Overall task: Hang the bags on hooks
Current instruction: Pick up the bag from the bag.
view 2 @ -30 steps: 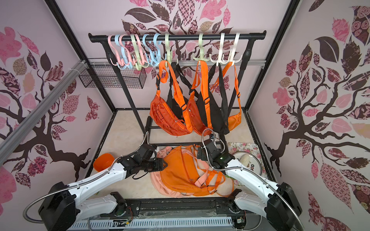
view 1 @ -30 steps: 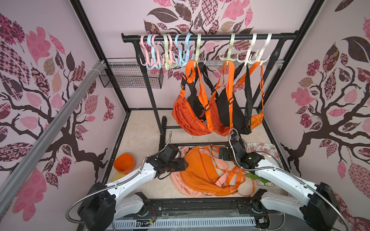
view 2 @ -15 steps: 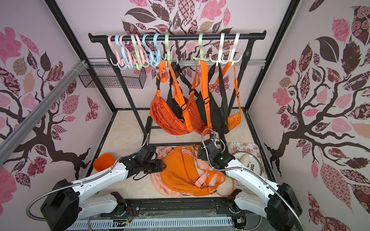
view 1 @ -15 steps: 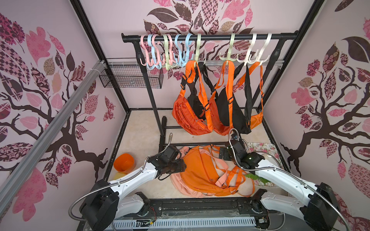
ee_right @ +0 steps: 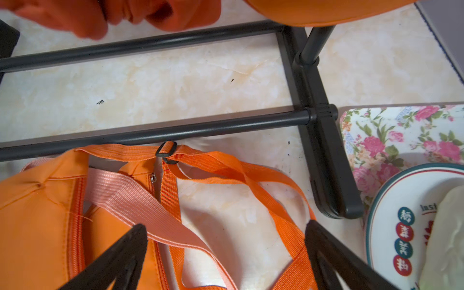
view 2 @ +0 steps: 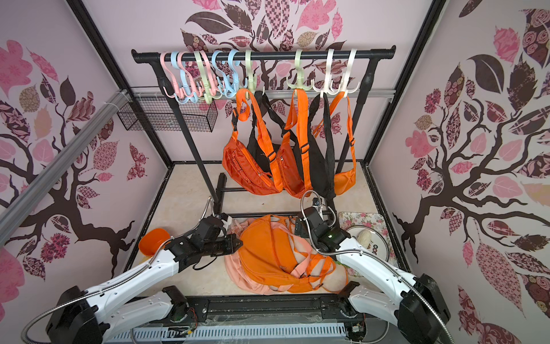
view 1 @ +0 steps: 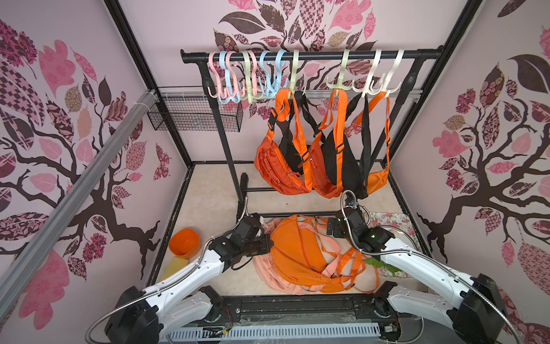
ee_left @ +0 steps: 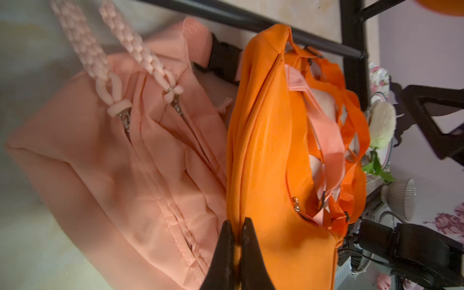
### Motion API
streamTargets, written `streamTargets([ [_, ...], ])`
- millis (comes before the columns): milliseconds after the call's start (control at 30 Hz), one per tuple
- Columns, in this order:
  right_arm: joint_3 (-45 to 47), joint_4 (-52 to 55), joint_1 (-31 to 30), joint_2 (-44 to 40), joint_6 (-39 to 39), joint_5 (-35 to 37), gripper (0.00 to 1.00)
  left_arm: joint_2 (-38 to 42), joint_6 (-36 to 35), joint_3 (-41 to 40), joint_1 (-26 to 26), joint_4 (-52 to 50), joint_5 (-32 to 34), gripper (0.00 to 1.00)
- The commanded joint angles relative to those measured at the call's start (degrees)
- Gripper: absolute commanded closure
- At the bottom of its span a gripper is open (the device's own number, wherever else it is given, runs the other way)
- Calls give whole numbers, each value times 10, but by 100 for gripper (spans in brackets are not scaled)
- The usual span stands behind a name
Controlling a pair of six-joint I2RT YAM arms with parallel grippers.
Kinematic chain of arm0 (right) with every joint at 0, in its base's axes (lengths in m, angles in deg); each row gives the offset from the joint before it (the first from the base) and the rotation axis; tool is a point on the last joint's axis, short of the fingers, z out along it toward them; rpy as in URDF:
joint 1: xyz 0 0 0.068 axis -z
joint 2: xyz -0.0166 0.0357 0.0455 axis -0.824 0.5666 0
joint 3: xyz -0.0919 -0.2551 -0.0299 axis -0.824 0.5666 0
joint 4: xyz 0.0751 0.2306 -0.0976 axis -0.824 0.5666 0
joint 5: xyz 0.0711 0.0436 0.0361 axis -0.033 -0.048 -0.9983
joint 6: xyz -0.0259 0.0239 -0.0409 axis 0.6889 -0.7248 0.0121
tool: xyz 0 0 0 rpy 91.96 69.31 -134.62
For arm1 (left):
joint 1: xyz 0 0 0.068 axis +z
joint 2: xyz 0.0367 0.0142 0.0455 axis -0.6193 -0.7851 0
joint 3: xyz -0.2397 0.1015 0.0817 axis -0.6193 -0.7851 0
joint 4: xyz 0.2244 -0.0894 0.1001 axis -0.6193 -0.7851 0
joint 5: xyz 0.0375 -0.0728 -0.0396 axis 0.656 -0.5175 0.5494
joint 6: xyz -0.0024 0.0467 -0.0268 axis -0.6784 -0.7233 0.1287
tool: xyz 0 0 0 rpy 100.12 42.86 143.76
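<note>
An orange bag (view 1: 297, 253) (view 2: 268, 253) lies on the table, partly on top of a peach bag (ee_left: 125, 163). My left gripper (ee_left: 237, 222) (view 1: 269, 241) is shut on a fold of the orange bag's (ee_left: 266, 155) left edge. My right gripper (ee_right: 226, 228) (view 1: 330, 229) stands open just above the bag's loose orange straps (ee_right: 251, 175), with a peach strap (ee_right: 140, 200) crossing under it and nothing gripped. Pastel hooks (view 1: 226, 89) hang from the black rail (view 1: 312, 55) at the back; the left ones carry nothing.
Several orange and black bags (view 1: 282, 166) hang on the rail's right hooks. The rack's base bars (ee_right: 175, 125) lie just behind the bags. A wire basket (view 1: 193, 113), an orange bowl (view 1: 184, 246) and a floral tray (view 1: 393, 220) with a plate are nearby.
My left gripper has shut on the orange bag's edge. The right arm has stayed still and open.
</note>
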Motion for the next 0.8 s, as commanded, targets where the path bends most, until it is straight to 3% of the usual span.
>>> streamTargets([
  [0,-40,6,6,-20,22,35,0,40,-29,33,0,-5,25,100],
  [300,-81,22,7,-23,54,47,0,77,-71,109,18,-91,21,100],
  [567,-114,63,9,-22,75,27,0,137,-108,140,101,-230,-3,100],
  [767,-102,55,11,16,81,-33,0,132,-114,146,120,-256,-17,100],
])
